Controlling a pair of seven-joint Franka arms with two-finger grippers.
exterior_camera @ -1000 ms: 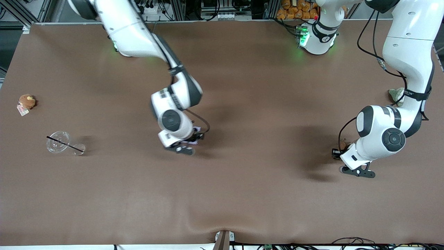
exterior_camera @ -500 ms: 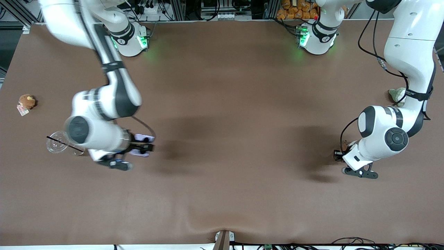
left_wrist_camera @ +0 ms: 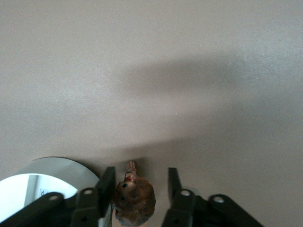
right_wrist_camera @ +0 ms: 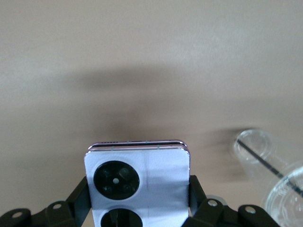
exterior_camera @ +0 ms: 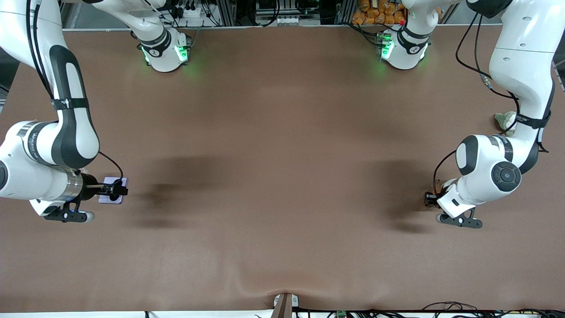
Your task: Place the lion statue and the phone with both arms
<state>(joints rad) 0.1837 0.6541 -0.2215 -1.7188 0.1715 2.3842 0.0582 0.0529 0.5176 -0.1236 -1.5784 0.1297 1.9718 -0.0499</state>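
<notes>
Right end effector (right_wrist_camera: 137,208) grips the phone (right_wrist_camera: 138,182) above the tabletop (exterior_camera: 282,176); lower it flat. Left end effector (left_wrist_camera: 139,189), released, straddles the lion (left_wrist_camera: 135,201); withdraw straight up.

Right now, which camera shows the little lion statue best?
The left wrist view: the lion statue fills the gap between the left pincer fingers. The front view catches only a brown speck; the right wrist view shows none of it.
</notes>
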